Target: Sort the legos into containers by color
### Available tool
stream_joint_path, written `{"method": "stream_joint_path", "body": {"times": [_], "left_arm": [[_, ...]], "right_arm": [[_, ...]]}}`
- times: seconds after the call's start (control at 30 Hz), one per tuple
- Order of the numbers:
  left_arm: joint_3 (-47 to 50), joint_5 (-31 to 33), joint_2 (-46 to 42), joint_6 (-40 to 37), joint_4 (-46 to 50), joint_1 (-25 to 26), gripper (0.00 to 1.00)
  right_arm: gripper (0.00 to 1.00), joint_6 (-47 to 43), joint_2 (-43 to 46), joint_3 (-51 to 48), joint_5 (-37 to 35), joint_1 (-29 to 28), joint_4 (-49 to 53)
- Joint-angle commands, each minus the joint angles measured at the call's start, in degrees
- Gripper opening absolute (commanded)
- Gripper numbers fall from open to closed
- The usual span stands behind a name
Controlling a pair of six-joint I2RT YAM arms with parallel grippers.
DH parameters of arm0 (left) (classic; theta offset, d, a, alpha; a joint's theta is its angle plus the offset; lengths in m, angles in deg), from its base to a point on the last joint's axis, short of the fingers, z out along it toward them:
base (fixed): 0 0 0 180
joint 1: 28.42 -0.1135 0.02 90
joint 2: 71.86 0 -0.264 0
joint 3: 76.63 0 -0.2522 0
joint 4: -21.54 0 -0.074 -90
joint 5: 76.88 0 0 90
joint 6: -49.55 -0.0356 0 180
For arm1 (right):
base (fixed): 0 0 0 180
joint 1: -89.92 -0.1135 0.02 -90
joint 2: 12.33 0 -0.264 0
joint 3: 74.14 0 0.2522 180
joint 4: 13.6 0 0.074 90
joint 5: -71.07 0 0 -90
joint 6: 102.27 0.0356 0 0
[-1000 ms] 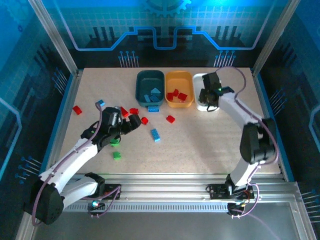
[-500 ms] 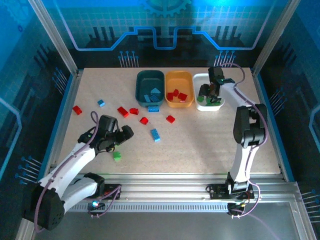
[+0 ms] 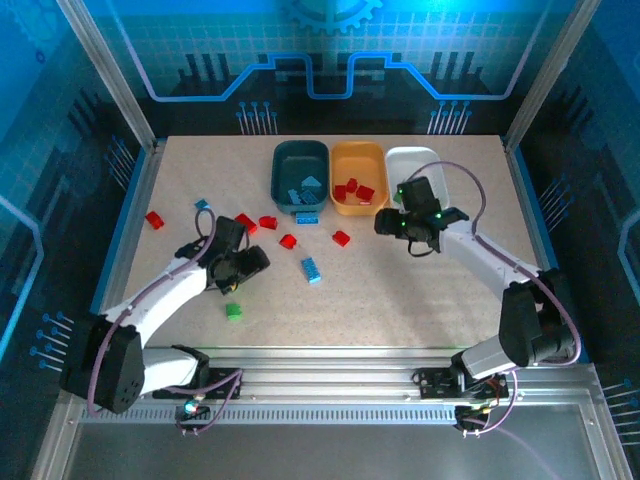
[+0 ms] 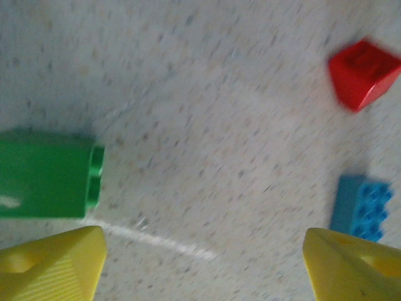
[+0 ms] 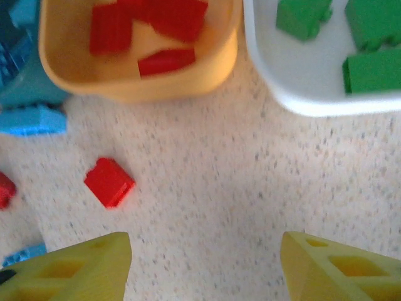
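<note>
Left gripper hung spread, empty, just beside a green lego on open table. Right gripper stood spread, empty, over bare table near the rims of the orange tub and white tub.

A speckled beige desk fills the middle of the frame, fenced by blue side panels. The back wall at the top carries a glowing circuit-and-gear pattern. Slanted aluminium posts stand at the upper corners. A ribbed metal rail runs along the bottom.
</note>
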Motion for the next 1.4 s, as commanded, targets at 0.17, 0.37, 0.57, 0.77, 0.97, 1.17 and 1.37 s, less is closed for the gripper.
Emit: {"method": "stream_joint_path", "body": {"times": [0.17, 0.37, 0.57, 0.77, 0.97, 1.17, 1.37], "left_arm": [[-13.5, 0.6, 5.4, 3.3, 4.4, -19.9, 0.89], [-25.8, -4.5, 15.7, 3.3, 7.9, -34.5, 0.87], [-49.1, -3.0, 34.8, -7.1, 20.8, -38.5, 0.8], [-60.8, 7.8, 44.7, -14.1, 29.6, -39.5, 0.79], [-63.2, 11.4, 51.3, -19.7, 30.5, -40.6, 0.73], [-62.0, 8.9, 54.7, -23.2, 24.8, -41.3, 0.7], [-64.6, 7.7, 57.7, -24.6, 24.0, -41.4, 0.71]], "right_arm": [[0.65, 0.0, 6.0, -5.3, 1.2, -4.0, -4.8], [0.66, 0.6, 9.7, -7.7, 2.8, -4.1, -7.3], [0.67, 1.3, 11.7, -11.0, 5.1, -4.1, -9.0], [0.69, 2.0, 11.6, -11.6, 6.5, -3.3, -10.1], [0.69, 2.9, 9.6, -11.9, 8.9, -3.1, -11.6], [0.69, 2.7, 9.3, -11.9, 8.8, -3.2, -11.4], [0.68, 2.3, 9.3, -12.0, 7.9, -3.2, -11.4]]}}
